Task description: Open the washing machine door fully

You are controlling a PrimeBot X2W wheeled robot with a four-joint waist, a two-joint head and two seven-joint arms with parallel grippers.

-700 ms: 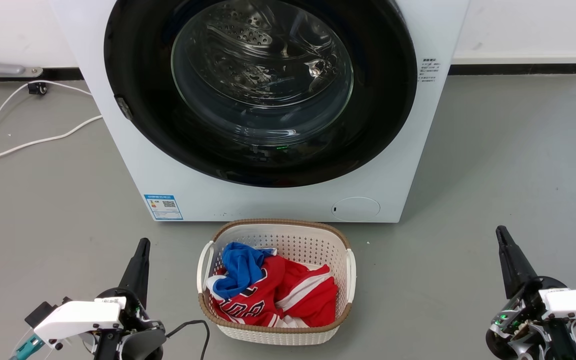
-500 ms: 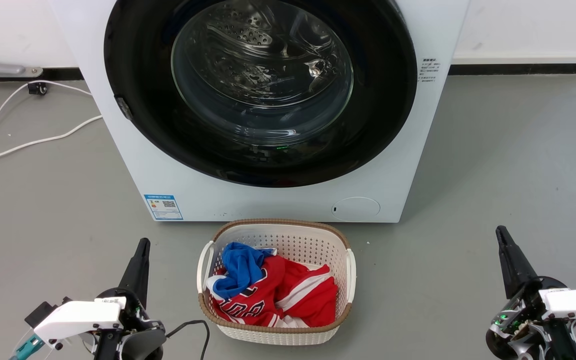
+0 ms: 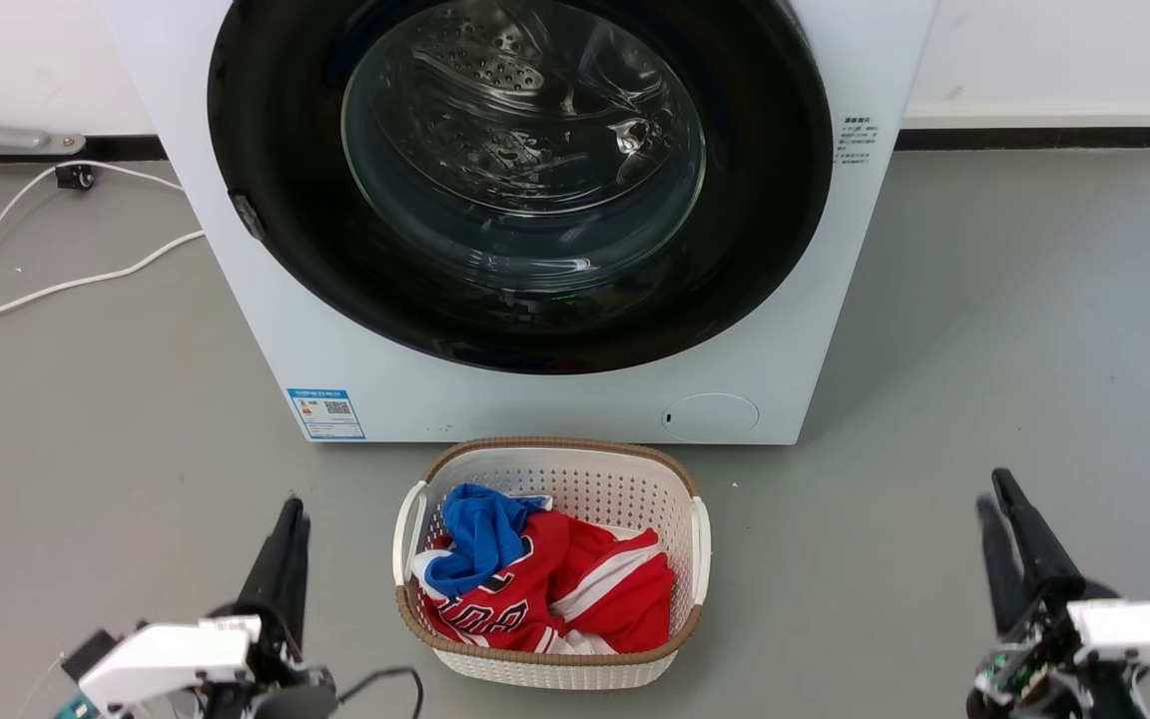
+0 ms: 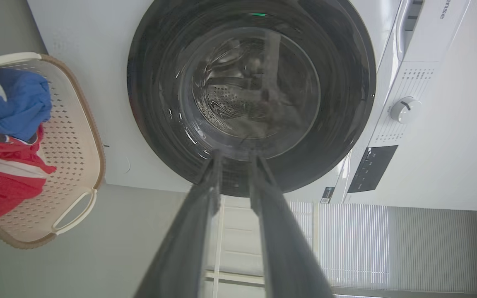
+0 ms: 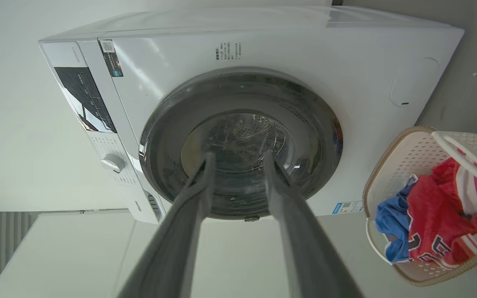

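The washing machine (image 3: 535, 409) stands white and box-shaped at the top of the head view. The washing machine door (image 3: 525, 150), a glossy black disc with a clear glass bowl, lies flush against the machine's front. A small grey catch (image 3: 246, 215) sits on the door's left rim. My left gripper (image 3: 293, 504) is low at the left, well short of the machine, open by a narrow gap and empty. My right gripper (image 3: 989, 486) is low at the right, open and empty. Both wrist views look along parted fingers, left gripper (image 4: 235, 156) and right gripper (image 5: 238, 155), at the door (image 4: 251, 95) (image 5: 238, 124).
A white laundry basket (image 3: 555, 444) with a brown woven rim holds red and blue clothes (image 3: 535, 579) on the floor just before the machine, between my grippers. White cables (image 3: 36, 290) trail over the grey floor at the left. A wall runs behind the machine.
Both grippers have gone from shut to open, each single dark spike now showing as two fingers. Both have dropped a little lower in the head view. The door has not moved.
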